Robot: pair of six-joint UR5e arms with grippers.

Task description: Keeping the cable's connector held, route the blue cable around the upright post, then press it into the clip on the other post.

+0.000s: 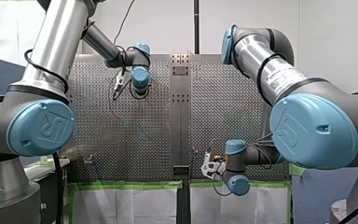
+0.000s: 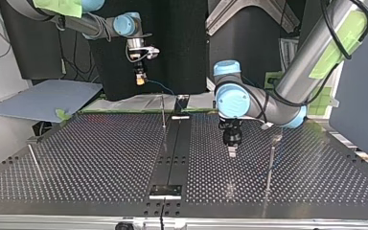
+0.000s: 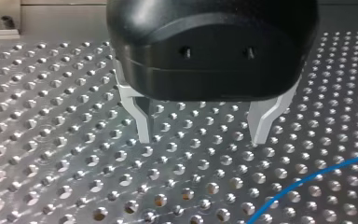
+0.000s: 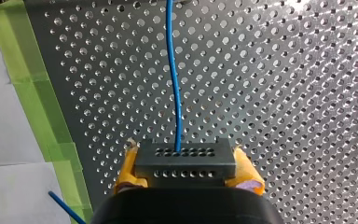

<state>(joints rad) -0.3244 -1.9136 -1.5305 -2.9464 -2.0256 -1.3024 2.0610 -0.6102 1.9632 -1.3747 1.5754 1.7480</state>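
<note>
My right gripper (image 4: 185, 151) is shut on the dark connector block (image 4: 186, 167), its yellow pads (image 4: 125, 173) on either side. The blue cable (image 4: 175, 93) runs straight ahead from the block over the perforated table. In the top view this gripper (image 2: 140, 79) hangs above the far table edge, and the cable (image 2: 162, 87) trails toward a thin upright post (image 2: 163, 112). My left gripper (image 3: 203, 137) hovers just above the plate, open and holding nothing, with a stretch of blue cable (image 3: 307, 179) beside it. In the top view it (image 2: 232, 151) stands near a second post (image 2: 271, 155).
A third thin post (image 2: 34, 160) stands at the top view's left. A dark centre rail (image 2: 175, 143) splits the perforated table (image 2: 100, 158). Green tape (image 4: 37, 93) and white paper (image 4: 9, 140) line the table edge by my right gripper.
</note>
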